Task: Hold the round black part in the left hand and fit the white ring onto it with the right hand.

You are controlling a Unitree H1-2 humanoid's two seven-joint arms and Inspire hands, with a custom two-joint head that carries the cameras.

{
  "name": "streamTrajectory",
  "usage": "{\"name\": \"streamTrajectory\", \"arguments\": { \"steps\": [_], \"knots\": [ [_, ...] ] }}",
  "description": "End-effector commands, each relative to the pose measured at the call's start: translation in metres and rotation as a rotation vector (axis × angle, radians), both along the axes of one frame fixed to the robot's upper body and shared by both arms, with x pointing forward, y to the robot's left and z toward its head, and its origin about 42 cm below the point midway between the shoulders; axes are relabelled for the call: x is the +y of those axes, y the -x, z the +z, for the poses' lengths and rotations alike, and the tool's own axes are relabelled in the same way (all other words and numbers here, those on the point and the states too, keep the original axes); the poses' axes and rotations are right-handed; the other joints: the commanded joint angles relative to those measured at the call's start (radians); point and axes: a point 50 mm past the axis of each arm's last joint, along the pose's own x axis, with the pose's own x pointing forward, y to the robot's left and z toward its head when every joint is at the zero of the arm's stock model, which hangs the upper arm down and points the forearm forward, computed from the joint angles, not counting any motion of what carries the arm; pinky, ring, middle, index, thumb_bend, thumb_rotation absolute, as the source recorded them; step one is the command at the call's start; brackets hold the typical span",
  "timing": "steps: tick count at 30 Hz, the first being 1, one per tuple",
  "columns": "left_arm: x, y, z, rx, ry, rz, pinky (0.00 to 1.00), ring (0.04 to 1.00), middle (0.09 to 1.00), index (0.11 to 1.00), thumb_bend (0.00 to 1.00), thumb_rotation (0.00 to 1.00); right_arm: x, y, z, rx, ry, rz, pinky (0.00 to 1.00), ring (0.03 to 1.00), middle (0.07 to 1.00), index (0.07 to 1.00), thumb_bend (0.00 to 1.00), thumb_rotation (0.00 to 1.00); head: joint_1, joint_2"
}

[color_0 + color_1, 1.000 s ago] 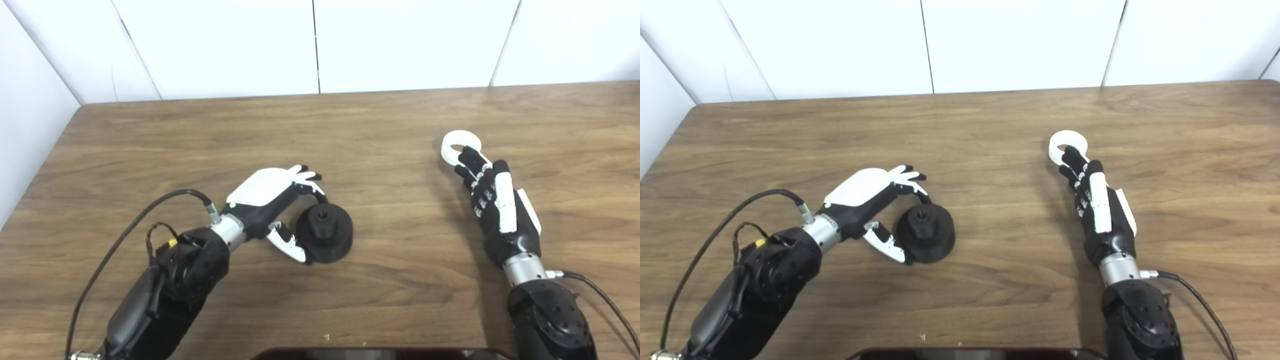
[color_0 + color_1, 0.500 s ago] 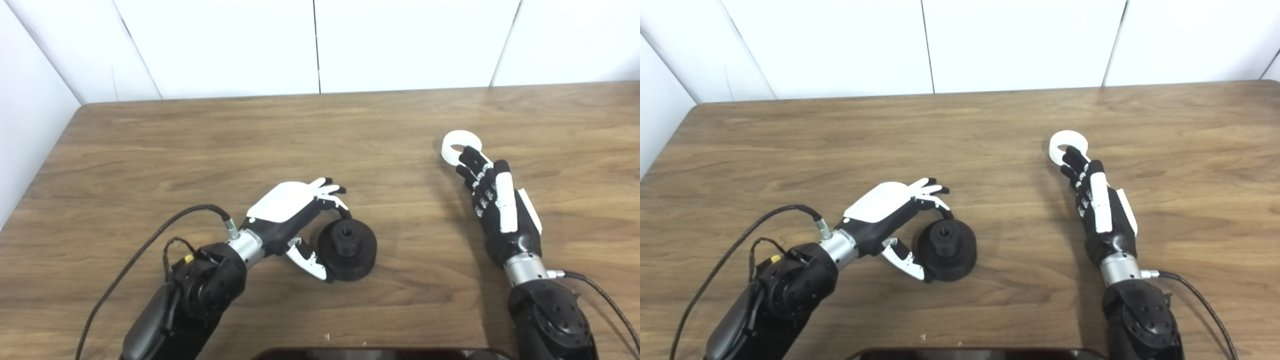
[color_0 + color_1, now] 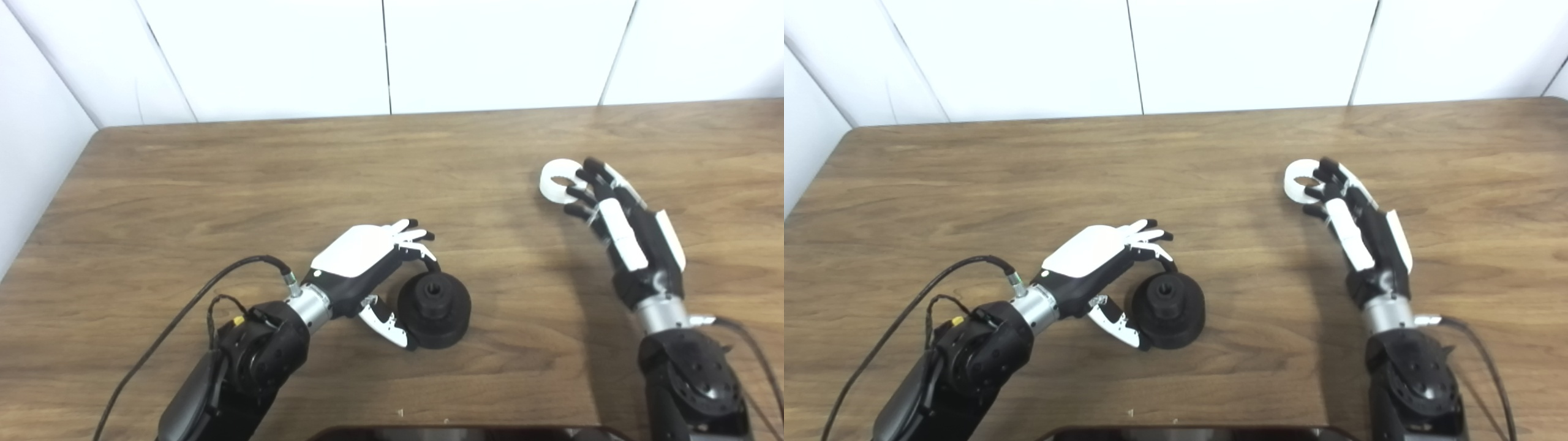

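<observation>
The round black part lies on the wooden table, near the front middle, its hub with a hole facing up. My left hand wraps it from the left: the fingers curl over its far rim and the thumb presses its near left rim. The white ring lies flat on the table at the right. My right hand is still open but closing; the fingertips reach the ring's right edge, and the thumb lies just below it. The ring also shows in the right eye view.
White wall panels close the table's far edge and left side. A dark, flat object shows at the bottom edge of the picture. A black cable loops from my left forearm over the table.
My left hand has slid to the right and a little nearer, taking the black part with it. My right hand has shifted to the ring's right side and begun to close. The ring has stayed in place.
</observation>
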Motion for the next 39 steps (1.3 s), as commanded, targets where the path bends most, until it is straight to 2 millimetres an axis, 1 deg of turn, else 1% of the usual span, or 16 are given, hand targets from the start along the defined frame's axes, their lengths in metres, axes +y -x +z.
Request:
{"name": "streamTrajectory", "arguments": {
  "steps": [1, 2, 3, 5, 7, 9, 10, 11, 16, 23, 29, 32, 39],
  "knots": [
    [0.003, -0.008, 0.008, -0.055, -0.016, 0.005, 0.92, 1.0, 0.937, 0.661, 0.85, 0.15, -0.012, -0.016, 0.044, -0.141, 0.268, -0.057, 0.81, 0.865, 0.87, 0.824, 0.7, 0.42, 0.001, 0.001],
    [0.003, -0.008, 0.007, -0.053, -0.015, 0.004, 0.92, 1.0, 0.937, 0.66, 0.86, 0.15, -0.015, -0.022, 0.05, -0.15, 0.335, -0.064, 0.83, 0.877, 0.877, 0.82, 0.7, 0.4, -0.001, 0.001],
    [0.003, -0.009, 0.007, -0.052, -0.015, 0.004, 0.92, 1.0, 0.939, 0.661, 0.86, 0.15, -0.018, -0.026, 0.054, -0.154, 0.378, -0.07, 0.82, 0.886, 0.891, 0.816, 0.74, 0.39, 0.001, -0.001],
    [0.003, -0.009, 0.006, -0.046, -0.017, 0.006, 0.94, 1.0, 0.941, 0.66, 0.85, 0.14, -0.022, -0.039, 0.062, -0.154, 0.467, -0.073, 0.81, 0.899, 0.904, 0.811, 0.76, 0.38, 0.002, -0.003],
    [0.003, -0.009, 0.005, -0.042, -0.018, 0.011, 0.94, 1.0, 0.942, 0.66, 0.86, 0.15, -0.025, -0.05, 0.069, -0.151, 0.524, -0.077, 0.83, 0.932, 0.923, 0.8, 0.79, 0.37, 0.001, -0.002],
    [0.003, -0.009, 0.005, -0.042, -0.018, 0.016, 0.94, 1.0, 0.942, 0.66, 0.86, 0.14, -0.028, -0.064, 0.074, -0.143, 0.564, -0.082, 0.9, 0.972, 0.937, 0.782, 0.82, 0.35, -0.002, -0.003],
    [0.003, -0.009, 0.005, -0.042, -0.017, 0.017, 0.93, 1.0, 0.942, 0.659, 0.87, 0.14, -0.029, -0.07, 0.077, -0.134, 0.574, -0.08, 0.95, 0.991, 0.957, 0.779, 0.84, 0.33, -0.002, -0.003],
    [0.003, -0.009, 0.005, -0.042, -0.018, 0.017, 0.93, 1.0, 0.941, 0.659, 0.87, 0.14, -0.031, -0.076, 0.078, -0.123, 0.583, -0.077, 0.97, 0.996, 0.963, 0.775, 0.85, 0.33, -0.003, -0.003],
    [0.002, -0.01, 0.005, -0.046, -0.015, 0.013, 0.93, 1.0, 0.941, 0.658, 0.87, 0.14, -0.036, -0.107, 0.08, -0.08, 0.663, -0.049, 0.99, 1.0, 0.96, 0.736, 0.9, 0.34, -0.003, -0.004],
    [0.0, -0.01, 0.003, -0.044, -0.019, 0.011, 0.95, 1.0, 0.942, 0.658, 0.87, 0.15, -0.042, -0.139, 0.077, -0.016, 0.713, -0.01, 1.0, 1.0, 0.951, 0.689, 0.93, 0.32, -0.003, -0.003],
    [0.0, -0.01, 0.002, -0.042, -0.019, 0.012, 0.96, 1.0, 0.945, 0.659, 0.87, 0.16, -0.045, -0.157, 0.074, 0.048, 0.754, 0.014, 1.0, 1.0, 0.954, 0.684, 0.97, 0.35, 0.0, -0.008],
    [0.0, -0.009, 0.002, -0.044, -0.018, 0.011, 0.95, 1.0, 0.944, 0.656, 0.87, 0.16, -0.047, -0.163, 0.073, 0.073, 0.783, 0.023, 1.0, 1.0, 0.958, 0.694, 0.97, 0.38, -0.001, -0.007],
    [0.0, -0.009, 0.003, -0.04, -0.015, 0.01, 0.96, 1.0, 0.946, 0.656, 0.87, 0.16, -0.05, -0.165, 0.07, 0.103, 0.806, 0.038, 1.0, 1.0, 0.958, 0.71, 0.96, 0.37, -0.004, -0.005]
  ]
}}
